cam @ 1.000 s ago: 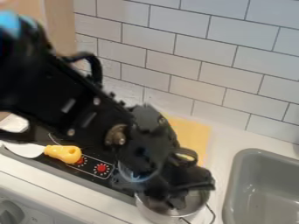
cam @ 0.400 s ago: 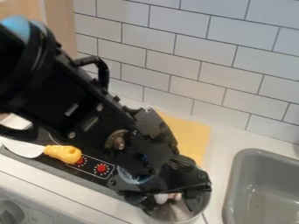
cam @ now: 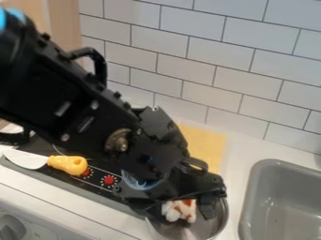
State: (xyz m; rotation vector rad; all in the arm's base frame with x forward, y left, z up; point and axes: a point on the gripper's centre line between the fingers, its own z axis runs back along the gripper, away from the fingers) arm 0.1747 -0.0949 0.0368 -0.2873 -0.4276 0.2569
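Over the pot (cam: 217, 220), the gripper (cam: 180, 207) is at the toy (cam: 173, 214), open or closed I can't tell; placing or picking seems underway, the next move needing rim clearance.

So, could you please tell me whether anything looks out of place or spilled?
Perhaps the yellow-handled utensil: it lies on the stove by the red dials, an unusual resting place. I see no spill.

A: "We've got the end effector (cam: 180, 210) right over the metal pot (cam: 214, 223), a white-and-red item (cam: 180, 209) tight beside it!"

B: "And we see the yellow-handled knife (cam: 66, 164) lying on the stove (cam: 98, 174), gray sink (cam: 249, 199) over at right!"
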